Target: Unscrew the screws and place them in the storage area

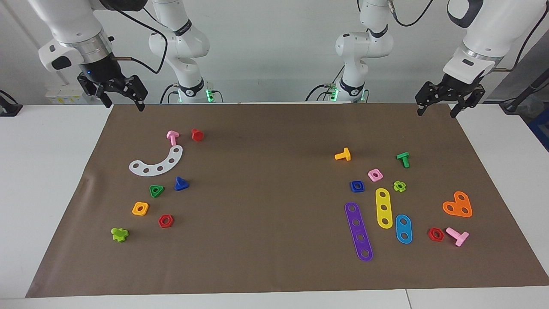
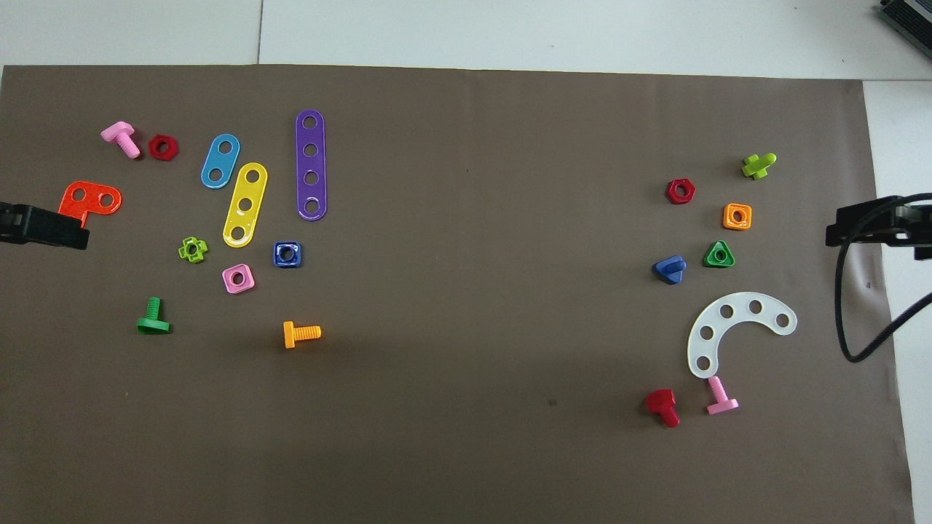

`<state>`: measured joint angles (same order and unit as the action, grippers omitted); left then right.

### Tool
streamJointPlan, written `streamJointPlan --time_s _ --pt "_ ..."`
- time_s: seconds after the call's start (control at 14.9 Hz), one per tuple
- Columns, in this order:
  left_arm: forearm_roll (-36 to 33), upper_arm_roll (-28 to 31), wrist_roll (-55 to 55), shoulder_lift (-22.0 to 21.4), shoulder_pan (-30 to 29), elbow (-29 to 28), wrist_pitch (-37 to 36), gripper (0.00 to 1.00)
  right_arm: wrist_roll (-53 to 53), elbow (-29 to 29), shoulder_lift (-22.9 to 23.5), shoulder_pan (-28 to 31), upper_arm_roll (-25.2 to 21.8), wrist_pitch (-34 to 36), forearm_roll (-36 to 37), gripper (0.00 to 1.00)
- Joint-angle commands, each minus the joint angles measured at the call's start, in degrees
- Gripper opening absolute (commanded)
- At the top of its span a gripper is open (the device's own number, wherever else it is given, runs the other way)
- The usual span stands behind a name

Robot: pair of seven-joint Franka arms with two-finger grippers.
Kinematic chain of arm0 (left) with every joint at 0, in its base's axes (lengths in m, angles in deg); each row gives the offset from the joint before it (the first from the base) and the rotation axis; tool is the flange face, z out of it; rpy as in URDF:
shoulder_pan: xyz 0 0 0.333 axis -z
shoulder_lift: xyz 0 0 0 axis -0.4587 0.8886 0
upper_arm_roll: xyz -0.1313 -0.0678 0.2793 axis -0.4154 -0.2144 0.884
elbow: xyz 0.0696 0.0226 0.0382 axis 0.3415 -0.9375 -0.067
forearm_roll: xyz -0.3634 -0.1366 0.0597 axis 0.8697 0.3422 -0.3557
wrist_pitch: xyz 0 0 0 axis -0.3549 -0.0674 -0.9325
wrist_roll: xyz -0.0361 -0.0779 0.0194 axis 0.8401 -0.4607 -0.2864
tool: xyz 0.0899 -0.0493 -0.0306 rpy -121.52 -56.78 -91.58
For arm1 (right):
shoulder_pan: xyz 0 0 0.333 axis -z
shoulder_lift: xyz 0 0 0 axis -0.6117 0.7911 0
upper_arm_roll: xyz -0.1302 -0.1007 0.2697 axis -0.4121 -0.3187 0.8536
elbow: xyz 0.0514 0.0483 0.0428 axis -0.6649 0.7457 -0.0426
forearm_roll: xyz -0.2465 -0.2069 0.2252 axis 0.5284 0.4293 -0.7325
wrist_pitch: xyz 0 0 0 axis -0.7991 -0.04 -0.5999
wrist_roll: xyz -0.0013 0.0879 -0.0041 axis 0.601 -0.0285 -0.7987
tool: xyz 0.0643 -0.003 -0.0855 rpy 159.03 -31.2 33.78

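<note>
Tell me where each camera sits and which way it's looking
Facing view: high across the table, looking at the robots; both arms show, right pincer and left pincer open and raised over the mat's corners.
Overhead view: above the robots' end, looking steeply down; only pincer tips show at the edges, left, right.
Shared: blue screw beside the white curved strip, seen half a turn apart.

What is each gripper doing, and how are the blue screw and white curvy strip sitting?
Right gripper: open, empty, raised over the mat's corner at the right arm's end.
Left gripper: open, empty, raised, waiting at the left arm's end.
Blue screw: loose on the mat beside the green triangular nut.
White curved strip: flat on the mat, holes empty.
</note>
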<state>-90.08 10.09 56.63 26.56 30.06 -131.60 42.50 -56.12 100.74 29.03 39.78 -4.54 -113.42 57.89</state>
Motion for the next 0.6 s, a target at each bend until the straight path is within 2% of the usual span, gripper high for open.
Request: streamJointPlan --time_s 0.0,0.13,0.27,0.54 --pt "0.8 -0.4 0.2 -1.6 -0.7 -1.6 -0.4 1.0 -2.1 0.4 -0.4 0.8 0.7 0.8 0.6 1.0" --pt "0.8 -0.4 0.2 -1.6 -0.7 -1.6 -0.4 1.0 -2.5 -1.0 0.3 1.4 1.0 1.4 0.2 1.0" --pt "0.8 -0.4 0.2 -1.6 -0.7 -1.6 -0.4 1.0 -2.5 -4.9 1.2 1.1 1.2 5.9 1.3 1.0" --pt "0.8 -0.4 0.2 -1.6 -0.7 -1.6 -0.4 1.0 -2.7 -5.0 1.7 1.3 1.2 5.6 0.8 1.0"
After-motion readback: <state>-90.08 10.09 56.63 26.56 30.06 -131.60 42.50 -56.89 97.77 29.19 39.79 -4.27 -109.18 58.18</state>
